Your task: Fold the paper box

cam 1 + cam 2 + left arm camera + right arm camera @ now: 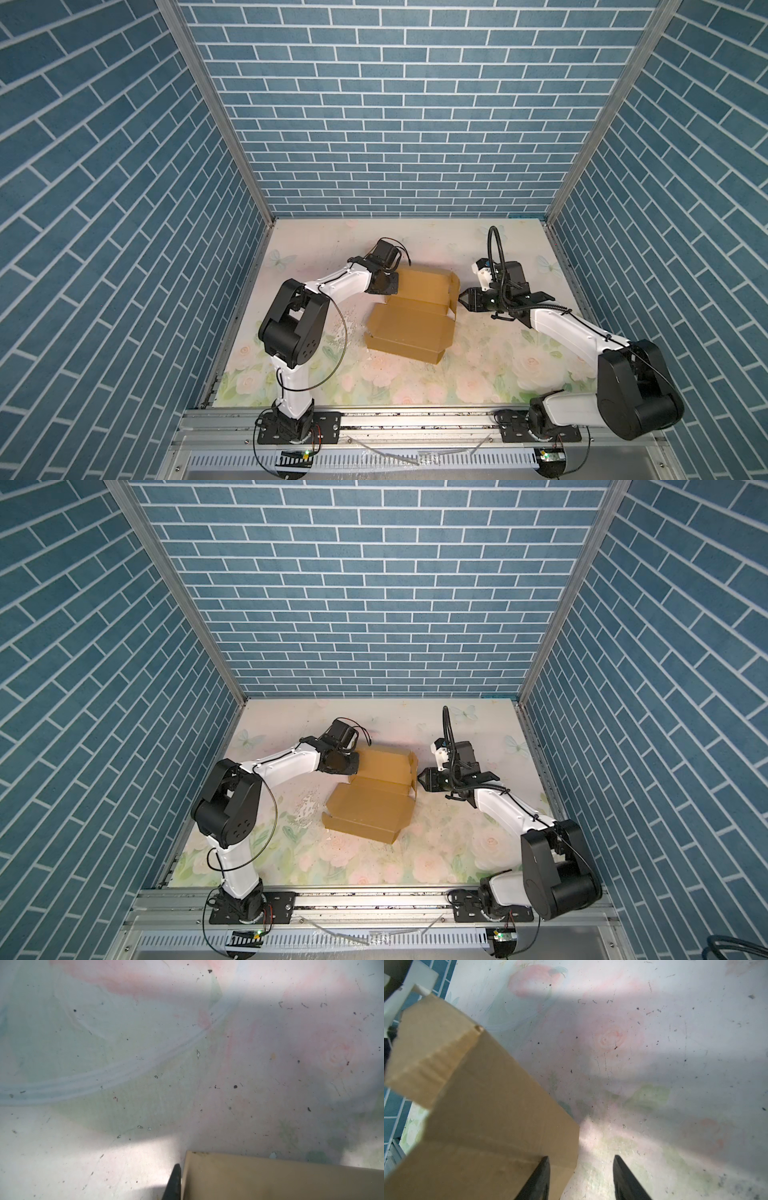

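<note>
The left end effector (390, 286) pinches the paper box (409, 328) by its left wall, while the right end effector (461, 298), jaws apart, sits just beside its raised right flap on the tabletop (478, 374).

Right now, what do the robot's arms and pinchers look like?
The left arm and right arm have white links, chunky black joints and thin black cables. The right one carries a ribbed black hose too. Its fingers are black and pointed.

You are looking at a floral-printed tabletop (478, 365), with blue brick-pattern walls (395, 124) rising along three edges and a metal rail (415, 430) running along the front edge.
</note>
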Controlling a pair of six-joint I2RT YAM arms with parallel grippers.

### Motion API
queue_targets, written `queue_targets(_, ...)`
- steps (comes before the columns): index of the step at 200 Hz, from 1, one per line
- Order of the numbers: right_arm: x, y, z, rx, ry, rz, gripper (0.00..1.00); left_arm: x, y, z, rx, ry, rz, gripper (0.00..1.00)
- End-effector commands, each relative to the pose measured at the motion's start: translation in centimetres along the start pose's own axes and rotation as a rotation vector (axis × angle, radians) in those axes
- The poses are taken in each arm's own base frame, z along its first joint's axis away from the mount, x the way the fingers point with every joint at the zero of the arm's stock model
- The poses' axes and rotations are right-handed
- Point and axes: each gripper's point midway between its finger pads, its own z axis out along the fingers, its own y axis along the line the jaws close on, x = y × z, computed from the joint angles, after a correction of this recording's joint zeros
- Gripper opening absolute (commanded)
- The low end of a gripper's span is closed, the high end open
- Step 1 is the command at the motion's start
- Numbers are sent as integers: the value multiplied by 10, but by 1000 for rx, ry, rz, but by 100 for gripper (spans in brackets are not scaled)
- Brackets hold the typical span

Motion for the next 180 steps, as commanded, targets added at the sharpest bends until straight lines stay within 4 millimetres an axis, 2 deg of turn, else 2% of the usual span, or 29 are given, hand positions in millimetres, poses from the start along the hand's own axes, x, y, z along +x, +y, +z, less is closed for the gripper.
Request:
queue_targets(1,9,9,-6,-26,13,0,49,17,12,5,-41,56,-13,14)
queue_targets(49,10,20,-7,-59,15,-28,49,17,11,3,-36,49,-14,14)
queue_targets(125,-14,22,27,-107,-21,-78,49,18,10,6,-29,56,9,14)
queue_targets(180,-28,24,42,-129,-30,-111,48,18,8,9,-21,68,21,14)
